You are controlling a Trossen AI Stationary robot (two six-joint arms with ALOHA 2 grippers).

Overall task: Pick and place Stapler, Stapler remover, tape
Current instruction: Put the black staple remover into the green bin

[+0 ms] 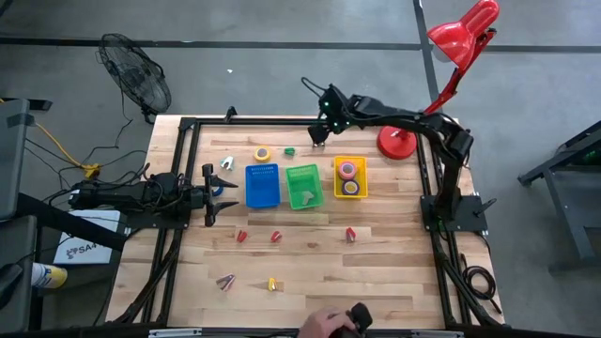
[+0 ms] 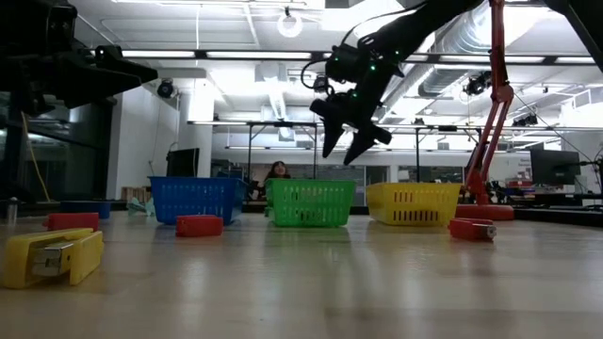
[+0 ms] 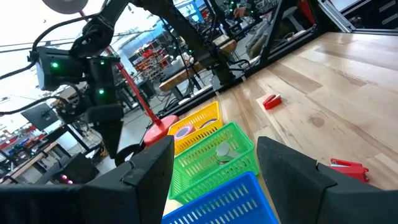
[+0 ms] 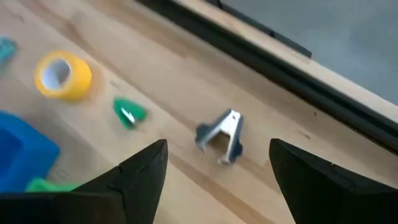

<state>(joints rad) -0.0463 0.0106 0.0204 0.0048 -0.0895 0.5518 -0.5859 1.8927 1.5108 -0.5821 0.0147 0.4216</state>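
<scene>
High view: a pale wooden table [image 1: 376, 272] framed in black rails stands on a grey concrete floor, with a black fan [image 1: 136, 80] lying off one far corner and a red desk lamp [image 1: 451, 56] standing at the other. Three small bins sit in a row mid-table: blue bin [image 1: 262, 185], green bin [image 1: 303, 186], yellow bin [image 1: 350, 177]. Two tape rolls [image 1: 349, 178], pink and purple rings, lie inside the yellow bin; a yellow tape roll [image 4: 62, 76] rests on the wood behind the blue bin. Red staplers [image 1: 275, 237] lie scattered toward the near side, and a yellow stapler [image 2: 52, 256] lies nearest. A small metal staple remover [image 4: 222, 135] sits near the far edge. The right gripper [image 1: 319, 131] hovers above it, fingers spread, holding nothing. The left gripper [image 1: 211, 194] waits beside the blue bin, parted and empty. A person's hand [image 1: 324, 326] shows at the near edge.
</scene>
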